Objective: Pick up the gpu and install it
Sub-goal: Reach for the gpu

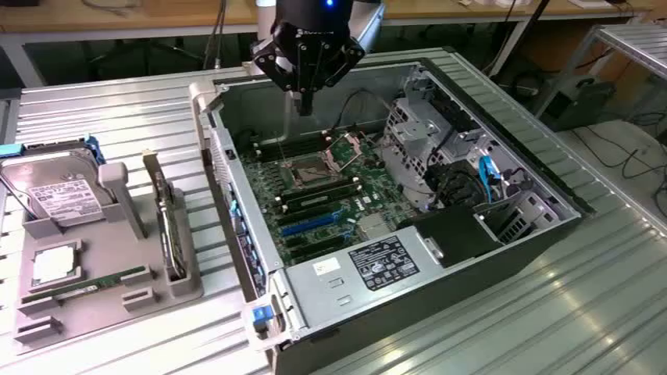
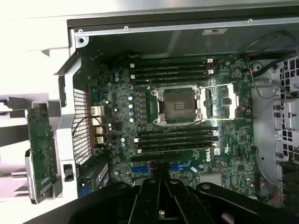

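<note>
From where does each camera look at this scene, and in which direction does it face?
Exterior view: sits high off the arm, looking down slantwise at the open computer case and the grey parts holder on the exterior view's left; the tool hangs over the case.
Wrist view: rides on the wrist, looking down into the case at the motherboard; the tool shows.
Shared: the motherboard, the tool, and the gpu standing in the holder.

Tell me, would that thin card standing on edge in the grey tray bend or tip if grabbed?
The gpu is probably stiff: a flat board with a metal bracket at one end. Standing on edge in the grey tray, it could tip once lifted from its slot. Its exposed small parts suggest it is fragile.
</note>
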`<control>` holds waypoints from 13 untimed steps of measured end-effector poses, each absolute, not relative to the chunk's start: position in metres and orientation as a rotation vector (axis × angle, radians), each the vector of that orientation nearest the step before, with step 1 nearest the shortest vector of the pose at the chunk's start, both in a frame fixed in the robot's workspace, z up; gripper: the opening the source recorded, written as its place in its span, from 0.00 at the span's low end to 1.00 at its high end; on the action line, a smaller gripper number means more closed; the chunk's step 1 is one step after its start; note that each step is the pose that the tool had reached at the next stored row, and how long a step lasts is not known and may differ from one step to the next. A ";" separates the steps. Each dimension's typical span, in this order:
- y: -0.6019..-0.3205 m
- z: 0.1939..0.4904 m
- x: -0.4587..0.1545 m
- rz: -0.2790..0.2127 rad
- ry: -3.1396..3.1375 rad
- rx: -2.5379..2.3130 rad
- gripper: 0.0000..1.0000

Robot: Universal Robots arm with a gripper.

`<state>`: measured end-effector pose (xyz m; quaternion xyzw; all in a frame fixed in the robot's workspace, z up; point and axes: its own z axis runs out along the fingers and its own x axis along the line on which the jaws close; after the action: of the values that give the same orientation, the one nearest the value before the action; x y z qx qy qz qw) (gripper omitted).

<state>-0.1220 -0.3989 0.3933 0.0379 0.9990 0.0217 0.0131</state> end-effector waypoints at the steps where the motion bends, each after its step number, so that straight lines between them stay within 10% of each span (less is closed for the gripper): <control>1: -0.399 0.393 -0.122 0.068 3.112 0.118 0.11; 13: -0.402 0.393 -0.136 0.067 3.113 0.118 0.11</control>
<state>-0.1364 -0.4022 0.3934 0.0379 0.9990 0.0217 0.0130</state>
